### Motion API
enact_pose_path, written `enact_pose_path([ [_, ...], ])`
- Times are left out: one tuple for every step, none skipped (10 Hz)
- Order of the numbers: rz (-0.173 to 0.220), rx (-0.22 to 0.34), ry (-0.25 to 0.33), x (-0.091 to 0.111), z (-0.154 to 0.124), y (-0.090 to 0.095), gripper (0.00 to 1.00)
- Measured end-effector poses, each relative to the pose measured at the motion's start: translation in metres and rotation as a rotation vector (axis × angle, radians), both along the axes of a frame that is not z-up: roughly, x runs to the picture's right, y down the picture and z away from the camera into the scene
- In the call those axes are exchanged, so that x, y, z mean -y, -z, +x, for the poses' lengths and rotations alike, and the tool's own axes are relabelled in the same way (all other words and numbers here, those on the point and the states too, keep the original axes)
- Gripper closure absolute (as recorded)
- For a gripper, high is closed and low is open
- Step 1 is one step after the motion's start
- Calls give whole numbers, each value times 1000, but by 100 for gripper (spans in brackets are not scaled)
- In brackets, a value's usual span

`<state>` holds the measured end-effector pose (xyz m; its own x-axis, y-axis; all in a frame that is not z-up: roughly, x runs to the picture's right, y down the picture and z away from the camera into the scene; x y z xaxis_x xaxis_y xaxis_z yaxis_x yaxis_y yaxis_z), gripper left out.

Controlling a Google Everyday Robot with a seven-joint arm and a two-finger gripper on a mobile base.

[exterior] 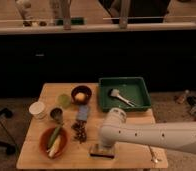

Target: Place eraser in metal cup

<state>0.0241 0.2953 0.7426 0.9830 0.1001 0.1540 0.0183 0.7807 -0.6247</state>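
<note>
At the table's [36, 155] near edge, the gripper [104, 145] is hanging straight down onto the eraser [98, 152] — the wrist is hiding its tip, so whether it is clamping or loose cannot be told. The white arm [161, 136] is reaching in low from the right, bending at a rounded joint. Farther back, well to the left, the metal cup [56, 114] is standing upright between a white paper cup [37, 109] and a blue-grey flat rectangle [83, 113] — a green tray [138, 90] sitting behind.
</note>
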Motion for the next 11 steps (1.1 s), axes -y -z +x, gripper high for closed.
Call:
enact_pose_path([
  [-6,-5,-9,-2,1,-2,20],
  [-9,-7,-14,-3,1,-3,20],
  [-15,-16,-23,-5,0,-5,20],
  [-17,-27,-39,-6,-1,-7,20],
  [-21,-50,-70,-7,2,-8,20],
  [-27,-76,-110,-9,6,-11,20],
  [-30,-88,-138,-11,10,-15,20],
  [-35,-93,-172,-11,14,-18,22],
  [-40,-98,-205,-11,19,-20,29],
  [-40,-101,-219,-11,22,-21,38],
  [-40,-99,-222,-12,21,-22,49],
])
